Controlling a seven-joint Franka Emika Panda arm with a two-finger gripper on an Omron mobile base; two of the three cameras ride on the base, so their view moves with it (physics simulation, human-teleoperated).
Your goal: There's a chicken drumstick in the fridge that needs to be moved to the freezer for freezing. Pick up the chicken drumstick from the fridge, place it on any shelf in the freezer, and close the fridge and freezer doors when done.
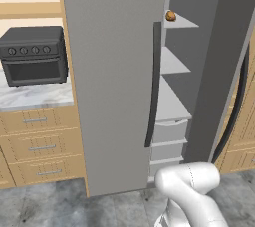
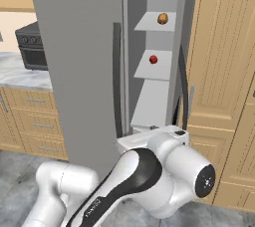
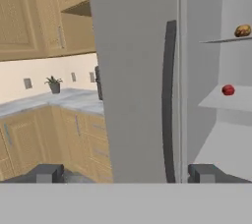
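Freezer door [image 1: 112,81] stood shut, fridge door [image 1: 221,66] open. The chicken drumstick [image 2: 162,19] lay on an upper grey fridge shelf [image 2: 152,24], a small red item [image 2: 153,59] one shelf lower. Gripper [image 3: 125,174] fingers were spread wide, holding nothing; marble counter [image 1: 35,95] and a black oven [image 1: 34,54] sat left.

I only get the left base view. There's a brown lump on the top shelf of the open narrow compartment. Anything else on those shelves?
Observer: Yes, a small red thing lies on the shelf below the chicken drumstick.
Operator: Where's the robot's hand?
Observer: The hand is open, empty, facing the closed freezer door.
Operator: Anything else on that counter?
Observer: A small potted plant, by the wall.
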